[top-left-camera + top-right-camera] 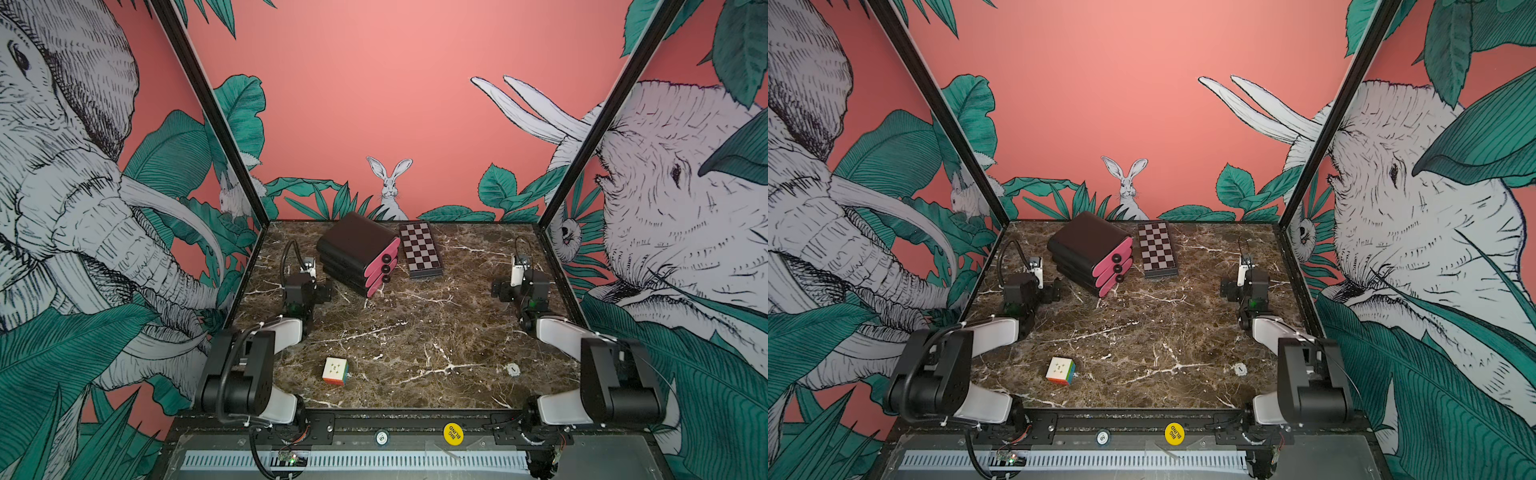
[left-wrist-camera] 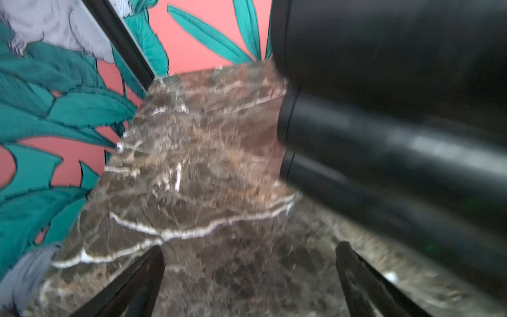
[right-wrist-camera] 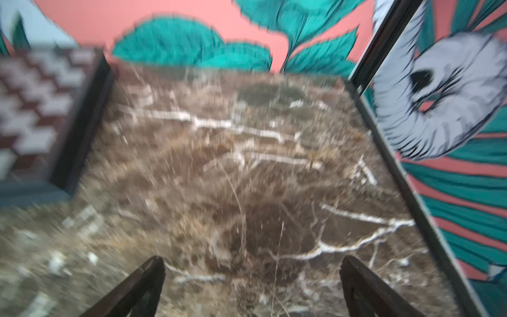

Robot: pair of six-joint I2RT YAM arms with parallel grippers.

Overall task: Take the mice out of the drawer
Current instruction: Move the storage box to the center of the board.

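Step in hand: approach; no drawer opened yet. The small black cabinet with three pink-fronted drawers (image 1: 357,253) stands at the back of the brown marble tabletop (image 1: 415,332), all fronts flush. No mice visible; judged to be inside, which drawer cannot be told. The left gripper (image 2: 249,248): jaws apart, empty, just beside the cabinet's flank. The right gripper (image 3: 252,259): spread wide, empty, well apart from it. Next move calls for pinching one round black knob (image 1: 386,269) and pulling straight out, probably bracing the cabinet.
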